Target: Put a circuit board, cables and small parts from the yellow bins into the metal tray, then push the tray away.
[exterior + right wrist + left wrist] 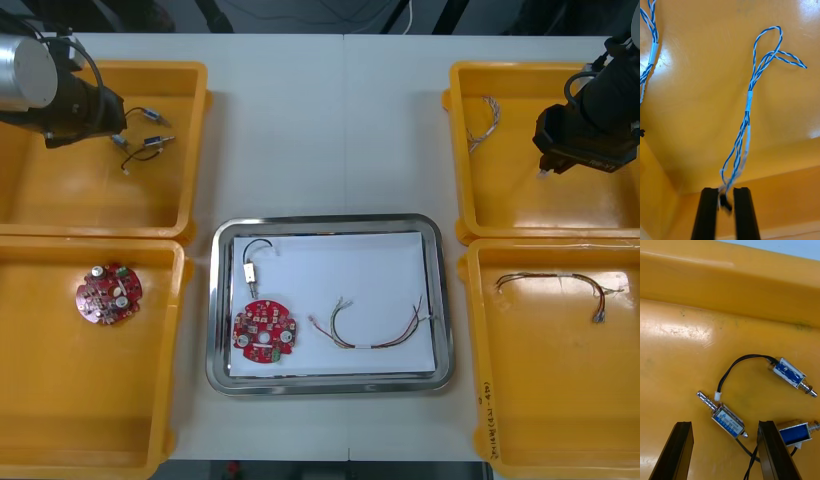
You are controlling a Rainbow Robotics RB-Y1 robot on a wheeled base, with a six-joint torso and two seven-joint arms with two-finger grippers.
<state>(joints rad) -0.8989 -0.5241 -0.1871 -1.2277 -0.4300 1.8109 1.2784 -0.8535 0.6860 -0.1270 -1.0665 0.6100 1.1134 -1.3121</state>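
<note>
left gripper wide open at 10 o'clock, straddling a small metal part, right gripper at 2 o'clock letting go of a blue-white cable, circuit board sitting in the metal tray around 6

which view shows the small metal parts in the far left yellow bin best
Left wrist view: three small metal parts with blue labels lie close up in the yellow bin, one between the fingers of the open left claw. The front view shows them tiny, by that claw.

Four yellow bins, one metal tray, two circuit boards, two red-and-yellow cables, three binned small metal parts.
</note>
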